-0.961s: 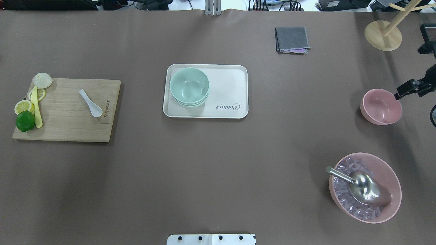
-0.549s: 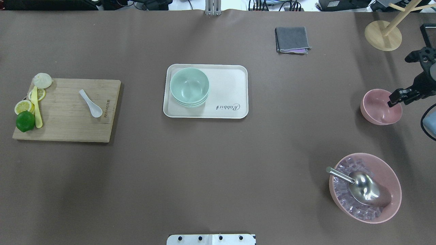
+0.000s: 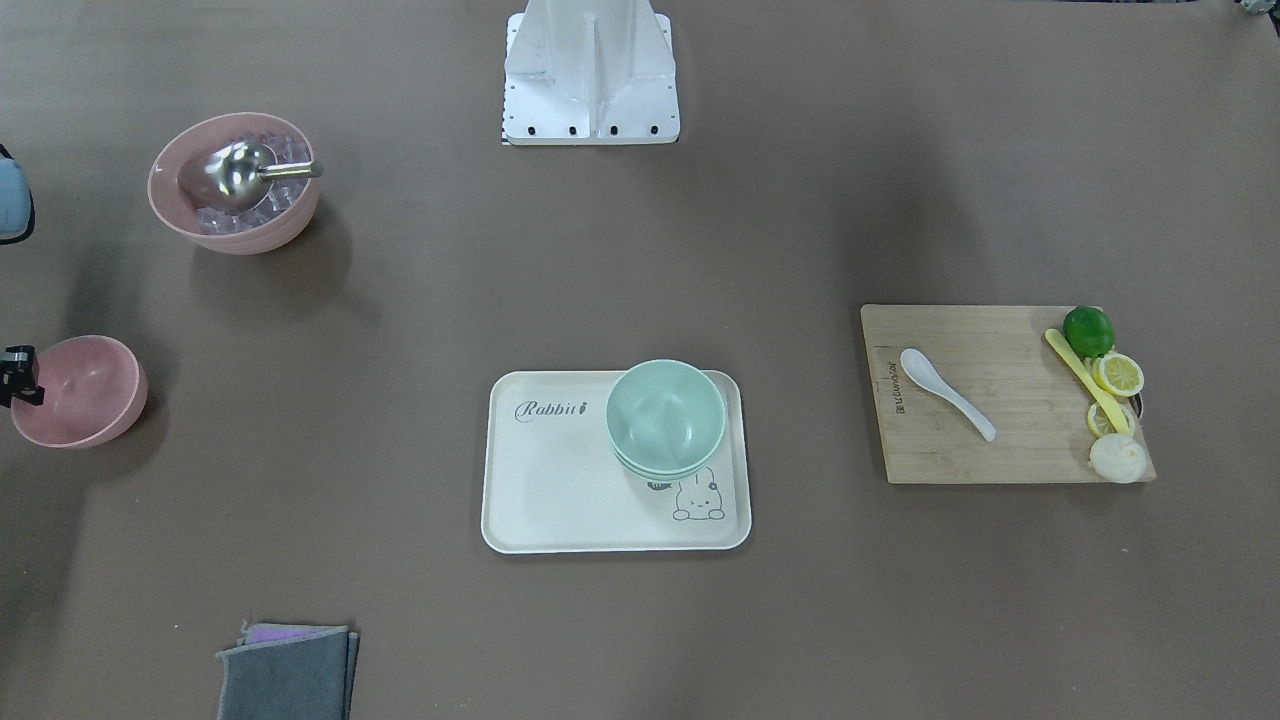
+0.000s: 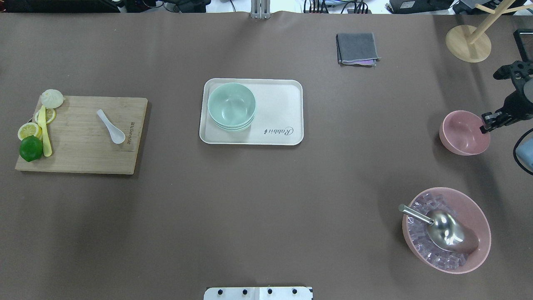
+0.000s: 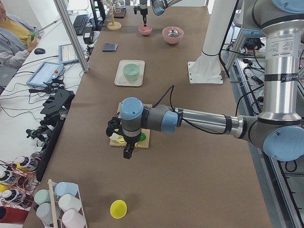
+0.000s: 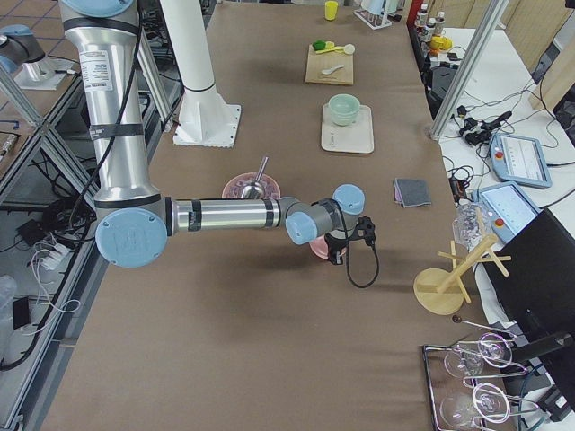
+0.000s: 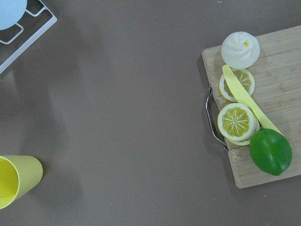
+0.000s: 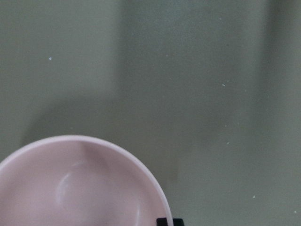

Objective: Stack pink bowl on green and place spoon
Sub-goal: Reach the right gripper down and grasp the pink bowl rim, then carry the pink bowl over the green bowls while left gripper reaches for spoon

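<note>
The small pink bowl (image 4: 462, 134) stands at the table's right side; it also shows in the front view (image 3: 75, 392) and fills the bottom of the right wrist view (image 8: 80, 188). My right gripper (image 4: 486, 123) is at its right rim and shut on it; the bowl looks slightly tilted. Stacked green bowls (image 4: 231, 106) sit at the left end of the white tray (image 4: 279, 104). The white spoon (image 4: 110, 126) lies on the wooden cutting board (image 4: 83, 156). My left gripper (image 5: 127, 153) hangs over the table past the board's end; I cannot tell whether it is open.
A large pink bowl (image 4: 479, 209) with ice cubes and a metal scoop is at the near right. A grey cloth (image 4: 357, 48) and a wooden stand (image 4: 467, 43) are at the far right. A lime (image 4: 31, 148), lemon slices and a bun sit on the board. A yellow cup (image 7: 14, 181) is near the left arm.
My right gripper moved in over the pink bowl's right rim and closed on it. The bowl shifted slightly left and toward the robot. Nothing else moved.
</note>
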{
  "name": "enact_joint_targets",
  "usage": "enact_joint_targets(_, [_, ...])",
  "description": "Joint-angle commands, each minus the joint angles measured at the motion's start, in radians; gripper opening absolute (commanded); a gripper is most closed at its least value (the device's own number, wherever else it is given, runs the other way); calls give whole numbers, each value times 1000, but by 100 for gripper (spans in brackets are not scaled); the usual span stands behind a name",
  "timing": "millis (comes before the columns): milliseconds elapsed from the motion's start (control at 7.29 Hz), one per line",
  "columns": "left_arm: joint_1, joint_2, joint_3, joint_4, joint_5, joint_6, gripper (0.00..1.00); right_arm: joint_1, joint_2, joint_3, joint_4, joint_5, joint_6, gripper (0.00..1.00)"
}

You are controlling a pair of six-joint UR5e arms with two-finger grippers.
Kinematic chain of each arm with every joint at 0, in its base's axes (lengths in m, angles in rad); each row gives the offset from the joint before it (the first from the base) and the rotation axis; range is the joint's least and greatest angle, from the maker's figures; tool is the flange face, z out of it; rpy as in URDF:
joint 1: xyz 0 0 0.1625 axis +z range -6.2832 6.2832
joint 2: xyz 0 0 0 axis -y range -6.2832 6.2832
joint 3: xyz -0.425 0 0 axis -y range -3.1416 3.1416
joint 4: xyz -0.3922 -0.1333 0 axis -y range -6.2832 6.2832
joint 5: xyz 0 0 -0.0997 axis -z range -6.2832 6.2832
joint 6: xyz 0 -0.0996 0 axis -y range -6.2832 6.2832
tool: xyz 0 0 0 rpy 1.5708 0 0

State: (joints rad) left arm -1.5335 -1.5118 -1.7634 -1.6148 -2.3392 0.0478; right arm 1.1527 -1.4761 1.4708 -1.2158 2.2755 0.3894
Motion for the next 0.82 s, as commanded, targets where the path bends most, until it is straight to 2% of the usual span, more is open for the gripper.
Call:
enact_joint_targets(0, [59,-59,14,1,3,-179,98,-1,14,22,-1,10,29,0])
enact_joint_targets(275, [194,-157,36,3,4,-445,97,-16,113,78,-16,39,187,0])
enact_joint_targets(412, [244,-210,62,1,6,-560,97,-63,213,94,-37,50,312,0])
enact_joint_targets(686, [326,-324,111,3,8,-781,97,-172,449,120,-199,7,582,0])
